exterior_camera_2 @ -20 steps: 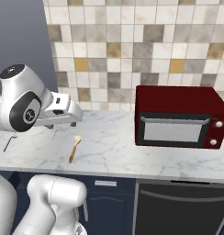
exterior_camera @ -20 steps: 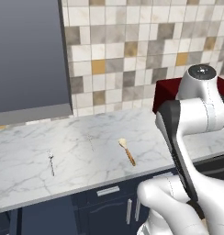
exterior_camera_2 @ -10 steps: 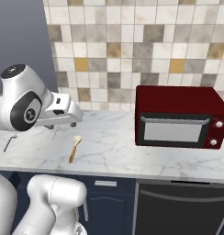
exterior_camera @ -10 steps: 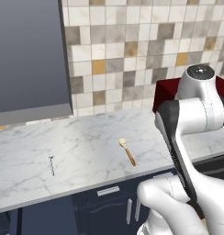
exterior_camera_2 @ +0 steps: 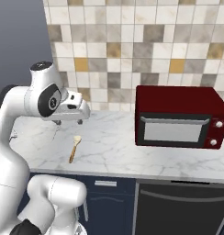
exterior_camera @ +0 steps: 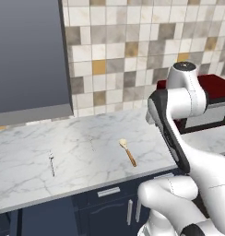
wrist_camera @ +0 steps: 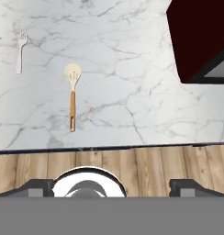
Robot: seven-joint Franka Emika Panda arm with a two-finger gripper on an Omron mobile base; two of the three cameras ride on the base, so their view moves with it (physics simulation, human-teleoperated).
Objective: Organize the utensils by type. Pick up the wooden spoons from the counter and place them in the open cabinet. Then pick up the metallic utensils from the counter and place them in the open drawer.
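- On the white grey-veined marble counter (exterior_camera: 86, 152) lies 1 wooden spoon with cream bowl and orange-brown handle (exterior_camera: 128, 152), flat, near the front edge
- Left of it, well apart, rests a thin silver-grey metal fork (wrist_camera: 20, 51)
- Above, the two-finger gripper (exterior_camera_2: 68, 121) hangs spread wide, holding nothing
- Since 1 second ago only the arm has shifted; the spoon is not yet picked up

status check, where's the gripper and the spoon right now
Gripper open, empty, above the counter. Wooden spoon flat on the counter, untouched; fork apart from it. Nothing between gripper and spoon.
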